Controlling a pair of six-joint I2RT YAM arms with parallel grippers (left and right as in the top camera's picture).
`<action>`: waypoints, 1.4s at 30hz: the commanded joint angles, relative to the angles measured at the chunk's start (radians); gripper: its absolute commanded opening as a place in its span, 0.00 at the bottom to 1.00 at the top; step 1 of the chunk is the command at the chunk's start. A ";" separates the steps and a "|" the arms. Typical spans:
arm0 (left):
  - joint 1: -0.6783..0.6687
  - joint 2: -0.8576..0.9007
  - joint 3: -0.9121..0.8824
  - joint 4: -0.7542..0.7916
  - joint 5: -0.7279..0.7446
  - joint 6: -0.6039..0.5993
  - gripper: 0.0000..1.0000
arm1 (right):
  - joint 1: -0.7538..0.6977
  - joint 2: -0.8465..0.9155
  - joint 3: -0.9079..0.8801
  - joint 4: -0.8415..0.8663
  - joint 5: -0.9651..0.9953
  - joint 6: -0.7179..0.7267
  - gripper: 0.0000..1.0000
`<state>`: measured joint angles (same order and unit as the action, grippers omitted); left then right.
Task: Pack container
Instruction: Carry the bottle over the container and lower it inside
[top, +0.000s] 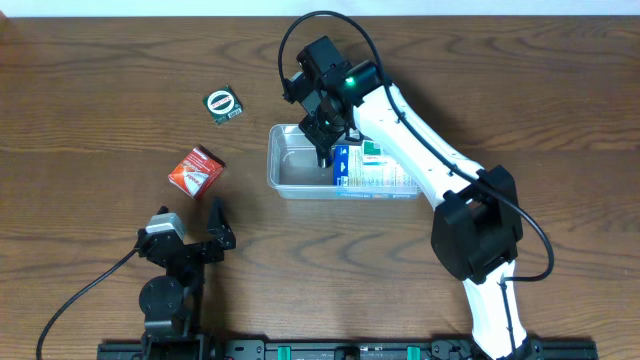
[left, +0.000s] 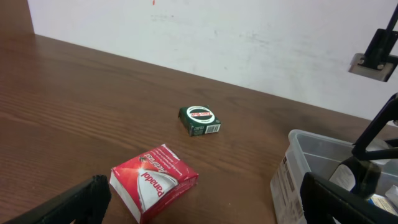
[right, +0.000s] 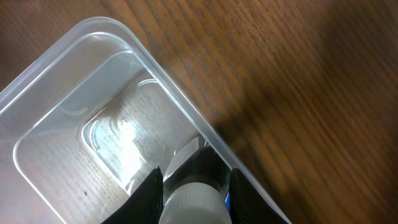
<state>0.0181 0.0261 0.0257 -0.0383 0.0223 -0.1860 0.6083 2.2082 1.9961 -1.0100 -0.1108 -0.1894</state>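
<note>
Clear glossy plastic container (right: 62, 124), smooth white item (right: 193, 202), dark matt wood-grain table (right: 298, 93), glossy red cardboard packet (left: 153, 180)

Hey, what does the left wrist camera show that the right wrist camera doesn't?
Left wrist only: a red Panadol box and a small green packet, lying apart on the table. Right wrist only: a top-down look at the container and its bare floor, past the right gripper closed on a white item. Both: the clear container and the wooden table.
</note>
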 joint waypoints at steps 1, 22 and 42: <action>0.005 0.000 -0.022 -0.031 -0.011 0.005 0.98 | 0.007 0.005 0.004 0.014 0.019 -0.010 0.18; 0.005 0.000 -0.022 -0.031 -0.011 0.005 0.98 | 0.007 0.005 0.004 0.000 0.058 -0.010 0.33; 0.005 0.000 -0.022 -0.032 -0.011 0.005 0.98 | 0.016 -0.107 0.039 0.004 0.051 -0.005 0.56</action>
<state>0.0181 0.0261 0.0257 -0.0383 0.0223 -0.1860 0.6102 2.2017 1.9965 -1.0080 -0.0628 -0.1944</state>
